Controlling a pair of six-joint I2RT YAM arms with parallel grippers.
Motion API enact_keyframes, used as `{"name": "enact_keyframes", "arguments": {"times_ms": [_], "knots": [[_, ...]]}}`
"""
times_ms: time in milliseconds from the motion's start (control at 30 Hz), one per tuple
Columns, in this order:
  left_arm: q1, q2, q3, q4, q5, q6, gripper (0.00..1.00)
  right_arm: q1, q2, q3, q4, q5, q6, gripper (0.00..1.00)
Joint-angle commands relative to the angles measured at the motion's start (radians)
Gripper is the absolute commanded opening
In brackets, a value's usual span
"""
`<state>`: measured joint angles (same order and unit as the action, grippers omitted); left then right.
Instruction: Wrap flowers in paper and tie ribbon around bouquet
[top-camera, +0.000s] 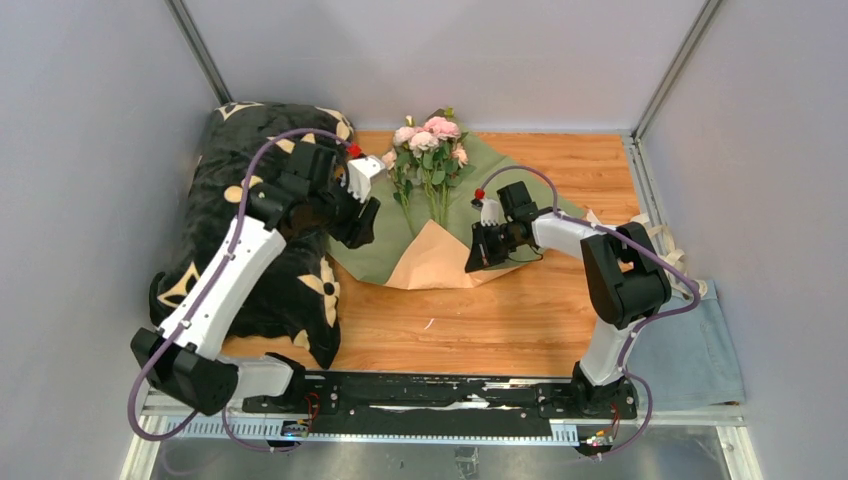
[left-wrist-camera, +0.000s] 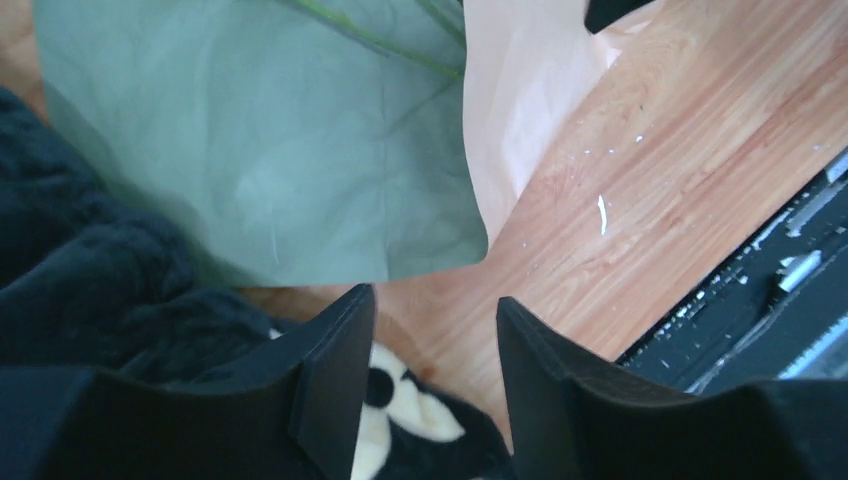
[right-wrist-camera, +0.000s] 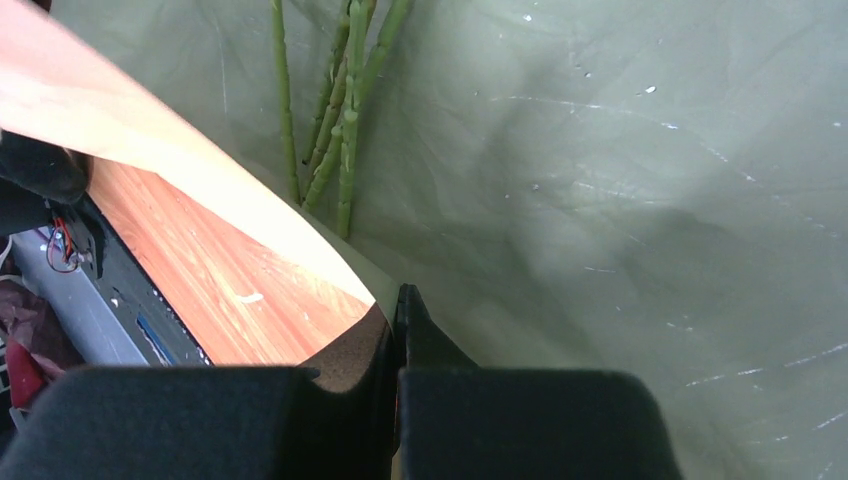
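Note:
The flowers (top-camera: 430, 140) lie on the paper (top-camera: 385, 250), which is spread olive side up with a peach-tan flap (top-camera: 435, 262) folded over the stems (right-wrist-camera: 340, 120). My right gripper (top-camera: 478, 250) is shut on the flap's edge, and in its wrist view the jaws (right-wrist-camera: 400, 310) pinch the thin sheet (right-wrist-camera: 600, 180). My left gripper (top-camera: 360, 215) hangs open over the paper's left edge (left-wrist-camera: 270, 150), with nothing between its fingers (left-wrist-camera: 335, 370). The cream ribbon (top-camera: 668, 243) lies at the right, partly hidden behind the right arm.
A black plush blanket with cream flower shapes (top-camera: 215, 200) fills the left side and reaches under the left gripper (left-wrist-camera: 90, 290). A grey-blue cloth (top-camera: 700, 350) lies at the near right. The wooden tabletop (top-camera: 460, 320) ends at the black rail by the arm bases.

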<state>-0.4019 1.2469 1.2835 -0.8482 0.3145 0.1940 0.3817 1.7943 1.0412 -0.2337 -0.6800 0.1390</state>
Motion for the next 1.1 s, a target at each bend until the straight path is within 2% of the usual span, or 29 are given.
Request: {"name": "enact_keyframes", "arguments": {"times_ms": [0,67,200,333,400,567,700,833,933,1067], "knots": [[0.046,0.117,0.226,-0.431,0.011,0.134,0.52,-0.012,-0.010,0.028,-0.047,0.054,0.013,0.00],[0.035,0.110,0.189,-0.364,0.080,0.149,0.49,-0.012,-0.009,0.028,-0.042,0.051,0.017,0.00],[-0.115,0.092,0.022,-0.018,0.160,-0.019,0.50,-0.011,-0.007,0.026,-0.016,0.033,0.053,0.00],[-0.207,0.201,-0.115,0.236,0.233,-0.150,0.44,0.001,0.013,0.042,-0.033,0.055,0.060,0.00],[-0.209,0.262,-0.163,0.345,0.229,-0.201,0.41,0.005,0.019,0.045,-0.045,0.062,0.061,0.00],[-0.206,0.341,-0.250,0.576,0.090,-0.300,0.37,0.005,0.000,0.029,-0.044,0.075,0.067,0.00],[-0.189,0.430,-0.277,0.605,0.034,-0.324,0.35,0.005,0.000,0.034,-0.064,0.081,0.054,0.00],[-0.083,0.500,-0.291,0.532,0.018,-0.337,0.33,0.005,0.001,0.034,-0.084,0.088,0.041,0.00],[-0.028,0.491,-0.335,0.497,0.019,-0.310,0.32,0.005,0.003,0.038,-0.106,0.099,0.027,0.00],[-0.022,0.447,-0.387,0.448,0.032,-0.284,0.32,0.003,0.012,0.055,-0.137,0.125,0.006,0.00]]}}
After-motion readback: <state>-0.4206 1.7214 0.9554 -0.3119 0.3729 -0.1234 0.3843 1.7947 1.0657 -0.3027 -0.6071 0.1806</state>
